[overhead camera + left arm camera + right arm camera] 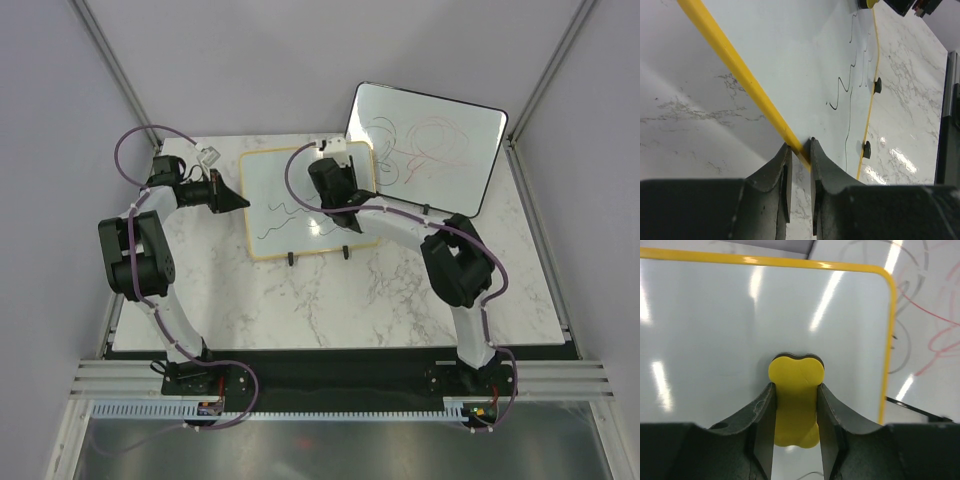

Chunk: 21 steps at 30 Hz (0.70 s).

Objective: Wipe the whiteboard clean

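Whiteboard [285, 178]: tan frame, rounded corners, at the middle of the marble table [300, 300], closer to the far edge. It lies face up; can't tell if it is fully flat or slightly propped. Black wavy lines [283, 210] cross its lower half, so it is not erased yet. Two small black feet [877, 85] stick out at the near edge.

Handling, judged: a thin, stiff, light panel. The glossy face is slick and the polished table is slick too, so it will likely skate under wiping pressure. Best hold is the frame rim, not the face, on an edge away from the marks.

Left gripper [800, 152]: claw pinched together on the board's left frame edge, rim between the fingers, bracing it.

Right gripper [796, 390]: claw clamped on a yellow bone-shaped eraser [796, 371] at its narrow waist, over the clean upper right area near the corner. The eraser looks soft and light, so it needs firm downward press. The marks sit toward the near-left, so the next wipe should head that way.

Behind right, apart from the board: a larger black-framed board [425, 140] with scribbles, leaning, not the target.
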{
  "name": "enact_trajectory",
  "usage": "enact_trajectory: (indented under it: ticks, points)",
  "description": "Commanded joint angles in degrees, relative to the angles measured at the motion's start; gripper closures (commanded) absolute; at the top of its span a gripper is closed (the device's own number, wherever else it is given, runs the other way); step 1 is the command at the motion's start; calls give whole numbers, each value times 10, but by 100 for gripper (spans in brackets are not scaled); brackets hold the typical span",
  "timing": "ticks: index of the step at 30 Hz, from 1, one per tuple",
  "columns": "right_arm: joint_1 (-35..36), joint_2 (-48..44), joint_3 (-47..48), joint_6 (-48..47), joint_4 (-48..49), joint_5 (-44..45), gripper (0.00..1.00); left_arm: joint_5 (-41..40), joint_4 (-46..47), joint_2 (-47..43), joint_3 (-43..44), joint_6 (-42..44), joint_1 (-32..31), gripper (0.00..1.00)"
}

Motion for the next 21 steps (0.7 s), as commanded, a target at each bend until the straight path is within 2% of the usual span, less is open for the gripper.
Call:
enact_trajectory:
  ticks: [1,7,11,17,21]
  points:
    - [65,63,63,-16,37,-64,100,-22,22,-26,6,53,1,98]
    - [169,155,163,-35,62,-118,100,-21,21,-27,6,51,0,98]
    - [173,183,187,-23,51,-99,100,-24,22,-29,7,51,1,98]
    - [125,105,87,11,54,-23,100,-25,21,-33,4,56,1,98]
    - [84,24,-37,14,79,33,100,-25,22,-33,5,57,1,98]
